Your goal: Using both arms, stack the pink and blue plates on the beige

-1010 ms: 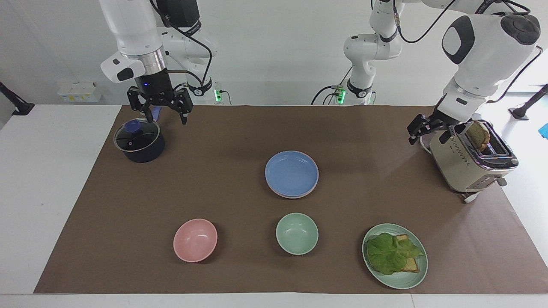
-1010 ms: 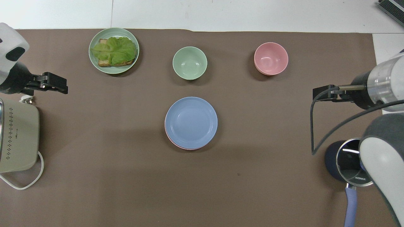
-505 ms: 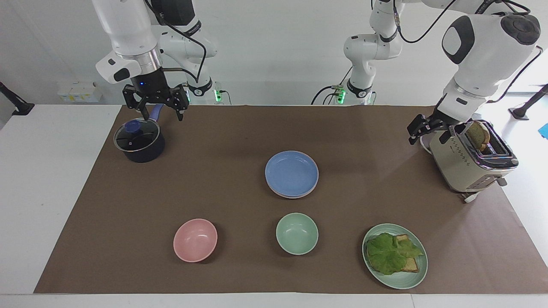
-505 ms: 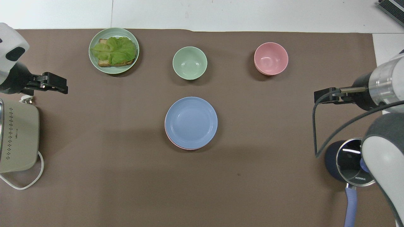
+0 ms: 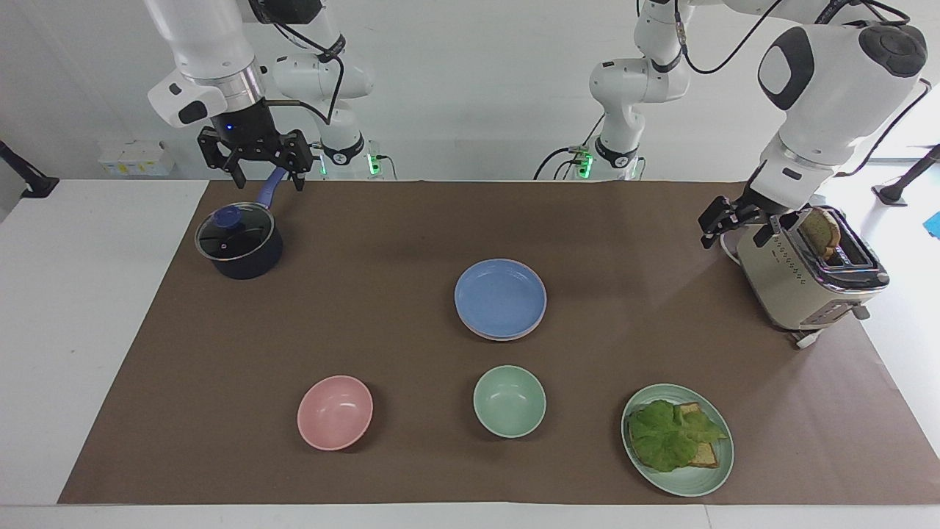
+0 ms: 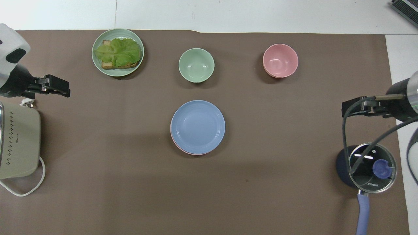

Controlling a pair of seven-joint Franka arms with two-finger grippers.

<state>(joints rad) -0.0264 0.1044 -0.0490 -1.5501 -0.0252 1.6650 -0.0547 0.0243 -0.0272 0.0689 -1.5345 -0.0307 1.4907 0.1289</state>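
The blue plate lies on top of a stack in the middle of the brown mat. Under it only a thin rim of the pink plate shows. The beige plate is hidden beneath them. My right gripper hangs open and empty, high over the mat beside the dark pot at the right arm's end of the table. At the left arm's end my left gripper waits open and empty beside the toaster.
A dark pot with a glass lid and a beige toaster stand at the two ends. Farther from the robots than the stack are a pink bowl, a green bowl and a green plate with lettuce and toast.
My right gripper has risen and drawn back toward its own base and the mat's edge. The left gripper and the plates have not moved.
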